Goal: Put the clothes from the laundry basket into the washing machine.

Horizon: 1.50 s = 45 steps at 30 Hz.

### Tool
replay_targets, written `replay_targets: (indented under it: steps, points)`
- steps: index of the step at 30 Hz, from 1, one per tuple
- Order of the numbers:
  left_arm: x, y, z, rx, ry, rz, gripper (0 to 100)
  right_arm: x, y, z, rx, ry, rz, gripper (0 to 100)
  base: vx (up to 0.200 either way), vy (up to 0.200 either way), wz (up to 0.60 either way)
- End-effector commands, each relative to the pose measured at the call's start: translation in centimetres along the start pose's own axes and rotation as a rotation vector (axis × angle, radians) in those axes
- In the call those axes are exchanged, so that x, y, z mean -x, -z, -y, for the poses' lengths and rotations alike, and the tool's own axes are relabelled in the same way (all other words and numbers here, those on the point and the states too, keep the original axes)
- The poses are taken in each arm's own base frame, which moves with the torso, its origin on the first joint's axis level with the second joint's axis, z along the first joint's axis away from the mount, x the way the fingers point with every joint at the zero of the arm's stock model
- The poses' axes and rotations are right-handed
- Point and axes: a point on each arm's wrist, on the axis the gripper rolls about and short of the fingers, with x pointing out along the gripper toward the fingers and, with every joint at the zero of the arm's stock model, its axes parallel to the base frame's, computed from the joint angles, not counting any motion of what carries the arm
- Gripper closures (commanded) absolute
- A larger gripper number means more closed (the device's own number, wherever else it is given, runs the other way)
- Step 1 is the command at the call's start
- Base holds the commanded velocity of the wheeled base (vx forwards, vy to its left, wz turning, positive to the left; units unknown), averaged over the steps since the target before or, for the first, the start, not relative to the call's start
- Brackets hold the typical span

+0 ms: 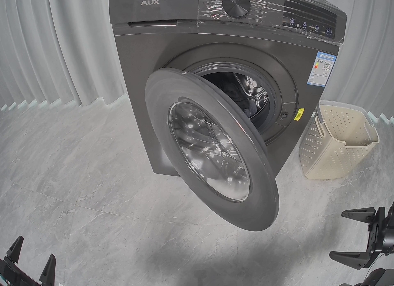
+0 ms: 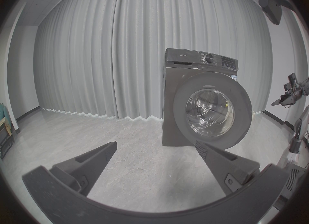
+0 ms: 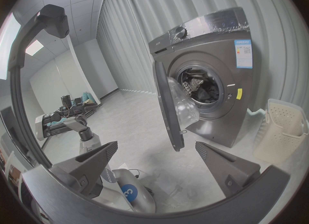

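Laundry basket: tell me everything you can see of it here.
The laundry basket is cream plastic, rectangular, narrowing toward its base, its walls perforated with small holes, a handle at the rim. It stands upright on the grey floor right of the washing machine, by its front corner; whether they touch cannot be told. No clothes show in what is visible of its inside.

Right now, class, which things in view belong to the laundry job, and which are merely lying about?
Job: washing machine, its open door, laundry basket, clothes in the drum.
Lying about: curtain, blue label.
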Motion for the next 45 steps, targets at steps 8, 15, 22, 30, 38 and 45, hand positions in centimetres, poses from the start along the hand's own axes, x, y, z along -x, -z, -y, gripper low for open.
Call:
replay_targets:
  steps: [8,15,22,30,38,45]
  points:
    - [0.0,0.5,0.0,-0.001,0.000,-0.007,0,-5.4,-2.1,1.5,-0.050,-0.103,-0.086,0,0.000,0.000,0.00]
    - [0.0,0.5,0.0,-0.001,0.000,-0.007,0,-8.2,-3.5,0.0,-0.099,-0.087,-0.083,0,0.000,0.000,0.00]
    - [0.0,0.5,0.0,-0.001,0.000,-0.007,0,-10.3,-4.4,0.5,-0.102,-0.005,-0.096,0,0.000,0.000,0.00]
    - [0.0,0.5,0.0,0.001,0.000,-0.007,0,-12.1,-4.8,1.3,-0.104,0.100,-0.105,0,0.000,0.000,0.00]
    - [-0.1,0.5,0.0,0.001,0.000,-0.009,0,-15.2,-4.3,2.3,-0.099,0.171,-0.066,0,0.000,0.000,0.00]
    - [0.0,0.5,0.0,0.001,0.000,-0.006,0,-15.5,-4.6,4.2,-0.102,0.299,-0.011,0,0.000,0.000,0.00]
